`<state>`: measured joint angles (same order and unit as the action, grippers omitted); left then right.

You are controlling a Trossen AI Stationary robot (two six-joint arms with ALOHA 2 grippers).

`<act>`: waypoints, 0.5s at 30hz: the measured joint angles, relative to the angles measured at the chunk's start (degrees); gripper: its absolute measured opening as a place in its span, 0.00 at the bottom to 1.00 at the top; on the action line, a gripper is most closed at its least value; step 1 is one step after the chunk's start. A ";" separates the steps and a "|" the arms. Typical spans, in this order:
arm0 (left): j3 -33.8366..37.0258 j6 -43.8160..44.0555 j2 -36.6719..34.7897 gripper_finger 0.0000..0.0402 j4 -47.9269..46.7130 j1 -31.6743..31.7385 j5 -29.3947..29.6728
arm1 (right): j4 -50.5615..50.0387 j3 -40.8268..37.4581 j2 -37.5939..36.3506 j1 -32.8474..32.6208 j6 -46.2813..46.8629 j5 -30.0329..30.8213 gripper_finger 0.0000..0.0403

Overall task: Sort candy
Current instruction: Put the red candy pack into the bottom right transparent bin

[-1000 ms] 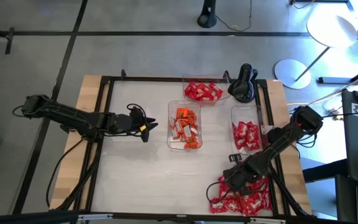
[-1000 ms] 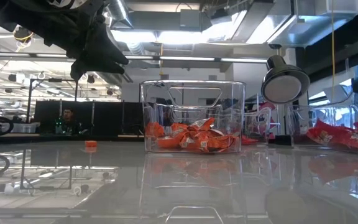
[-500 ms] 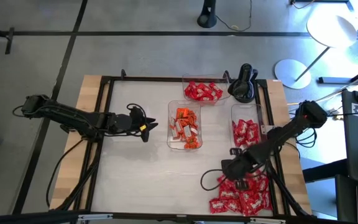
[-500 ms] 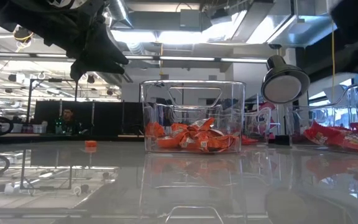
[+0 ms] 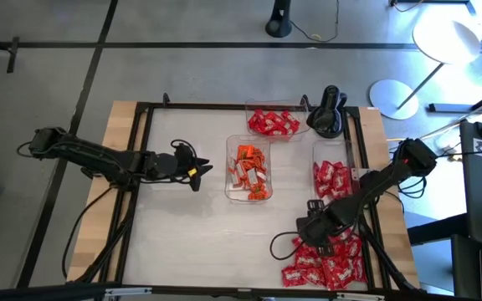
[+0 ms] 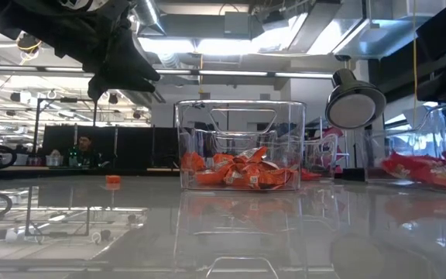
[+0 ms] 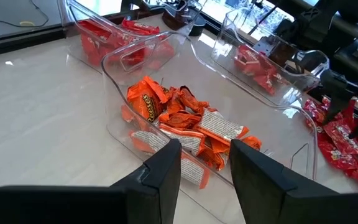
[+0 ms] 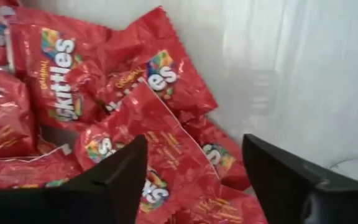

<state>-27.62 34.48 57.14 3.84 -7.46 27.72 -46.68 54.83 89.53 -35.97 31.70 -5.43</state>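
Middle tray (image 5: 248,171): clear, long axis running away from the worktop's (image 5: 182,234) near edge; holds orange candy (image 5: 249,157) throughout, some pieces white-marked, jumbled, pointing every way.
Far tray (image 5: 273,122): just beyond the middle tray; holds plain red candy (image 5: 272,124), heaped.
Right tray (image 5: 331,171): beside the middle tray, toward the right arm; holds red packets (image 5: 330,180) lying flat, overlapping.
Loose pile (image 5: 325,263): red packets with white lettering, on the bare worktop nearer than the right tray; packets overlap, long axes mixed, no common heading.
Right gripper (image 5: 301,242): low over the pile's edge nearest the middle tray; fingers (image 8: 114,177) apart, straddling one packet in the wrist view, nothing clamped.
Left gripper (image 5: 196,174): waiting, raised, beside the middle tray, fingers (image 7: 160,177) apart, pointed at it.
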 joint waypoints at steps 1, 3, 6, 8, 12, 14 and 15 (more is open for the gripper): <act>0.00 0.00 0.01 0.32 -0.01 0.00 0.01 | 0.42 0.03 0.29 -0.02 -0.40 -0.26 0.67; 0.00 0.00 0.00 0.32 -0.29 0.00 0.01 | 1.73 0.08 0.38 -0.16 -1.49 -0.87 0.70; 0.00 -0.30 0.02 0.32 -0.26 0.00 0.01 | 3.05 -0.02 0.56 -0.86 -3.67 -0.60 0.72; 0.00 -0.42 0.01 0.32 -0.21 0.00 0.01 | 2.83 -0.01 0.64 -1.59 -4.51 -0.16 0.72; 0.00 -0.43 0.01 0.32 -0.22 0.00 0.01 | 1.90 1.02 0.73 -2.00 -6.12 1.38 0.70; 0.00 -0.44 0.01 0.32 -0.20 -0.01 0.01 | 1.18 1.56 0.75 -1.88 -6.23 1.29 0.69; 0.00 -0.42 0.00 0.32 -0.22 -0.02 0.01 | -0.02 1.82 0.75 -1.90 -6.21 1.33 0.69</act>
<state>-27.62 34.06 57.15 3.62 -7.49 27.73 -46.71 56.65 90.28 -37.87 25.50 -4.10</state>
